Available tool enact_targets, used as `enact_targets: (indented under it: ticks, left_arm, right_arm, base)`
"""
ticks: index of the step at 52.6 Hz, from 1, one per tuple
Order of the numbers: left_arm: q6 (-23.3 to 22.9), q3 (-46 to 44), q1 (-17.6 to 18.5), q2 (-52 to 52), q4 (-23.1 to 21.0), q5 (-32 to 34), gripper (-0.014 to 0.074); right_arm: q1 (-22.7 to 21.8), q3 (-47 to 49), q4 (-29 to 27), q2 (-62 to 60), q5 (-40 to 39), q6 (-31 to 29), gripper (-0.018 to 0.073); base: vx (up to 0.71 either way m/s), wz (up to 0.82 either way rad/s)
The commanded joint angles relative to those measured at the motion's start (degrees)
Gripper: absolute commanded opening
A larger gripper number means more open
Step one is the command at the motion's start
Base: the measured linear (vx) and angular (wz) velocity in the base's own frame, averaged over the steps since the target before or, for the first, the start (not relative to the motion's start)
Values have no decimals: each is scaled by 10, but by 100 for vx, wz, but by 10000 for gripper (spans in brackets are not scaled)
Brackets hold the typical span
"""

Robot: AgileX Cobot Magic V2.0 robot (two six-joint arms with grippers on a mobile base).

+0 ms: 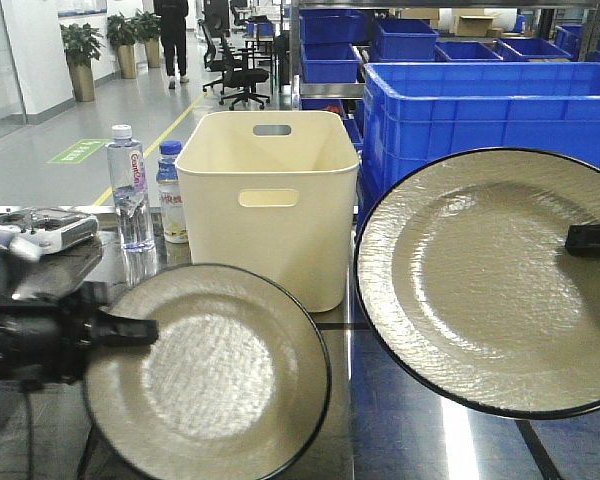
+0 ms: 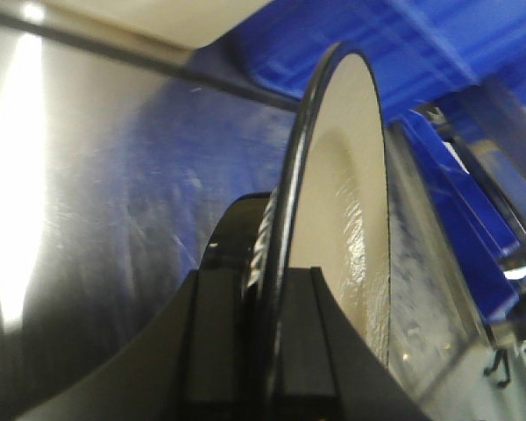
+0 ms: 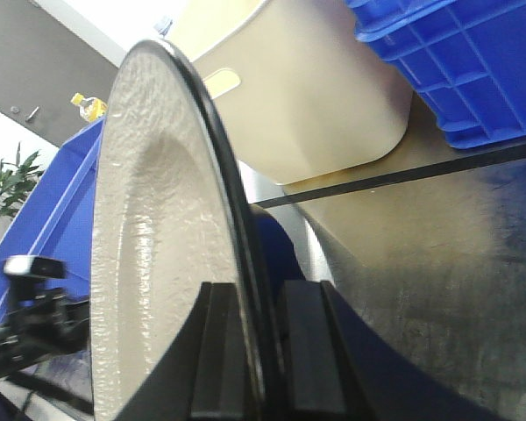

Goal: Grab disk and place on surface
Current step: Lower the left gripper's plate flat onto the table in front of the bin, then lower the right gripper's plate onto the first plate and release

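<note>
Start with the counter (image 1: 430, 440): dark, shiny steel throwing back the lights, with black tape lines (image 1: 535, 450) crossing it. That's the landing zone, and no plate lies flat on the stretch we can see. Behind it are the stacked blue crates (image 1: 480, 100) and the cream plastic bin (image 1: 270, 200) with its handle slots, standing at the back of the counter.

Now the action, and it's two plates, one per arm. The right plate (image 1: 490, 280), beige and textured with a black rim, is up high and tilted toward the front camera, well clear of the steel. The right pincer (image 1: 590, 238) is clamped on its rim, and the right wrist view confirms it: the fingers of that pincer (image 3: 250, 307) pinch the edge of the plate (image 3: 149, 228) from both sides.

The left plate (image 1: 215, 375) sits lower, in front of the bin and tilted too. The left pincer (image 1: 130, 330) is closed on its left rim. From the left wrist, the pincer (image 2: 263, 289) grips the plate (image 2: 351, 202) edge-on, with steel beyond it. Whether the bottom rim touches the counter I can't tell, since the frame cuts it off.

So by my reading the grab is done on both sides and the placing is all to come: each plate needs lowering, levelling and releasing on the steel. The left looks closer to touchdown.

Smallest players: two water bottles (image 1: 130, 190) beside the bin, out of the way.
</note>
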State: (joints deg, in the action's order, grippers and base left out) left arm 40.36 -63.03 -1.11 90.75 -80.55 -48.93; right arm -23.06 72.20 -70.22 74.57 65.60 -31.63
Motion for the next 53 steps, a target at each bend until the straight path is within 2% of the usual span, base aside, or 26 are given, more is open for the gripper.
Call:
enact_targets:
  ticks: [1, 10, 15, 24, 33, 44, 48, 53]
  left_arm:
    - [15, -20, 33, 11, -145, 9, -2]
    - [68, -20, 87, 75, -223, 15, -2]
    - [101, -29, 111, 101, -221, 33, 6]
    - [144, -45, 126, 117, -220, 42, 73]
    - [172, -49, 126, 118, -217, 43, 244]
    - [249, -50, 121, 118, -214, 49, 522]
    - [264, -51, 111, 117, -213, 64, 588]
    - [277, -51, 87, 115, -212, 71, 629]
  right_arm:
    - [-1, 17, -75, -17, -13, 0, -9]
    - [-1, 17, -70, -17, -17, 0, -9]
    - [-1, 17, -69, -17, -20, 0, -9]
    - [-1, 17, -69, -17, -25, 0, -9]
    - [-1, 17, -69, -17, -31, 0, -9]
    - [-1, 17, -70, -14, -44, 0, -9]
    - [-1, 17, -70, -11, -48, 0, -9]
    - [-1, 17, -70, -3, -46, 0, -9]
  base:
    - [0, 0]
    - [0, 0]
    - [0, 0]
    - [0, 0]
    - [0, 0]
    - [0, 0]
    - [0, 0]
    - [0, 0]
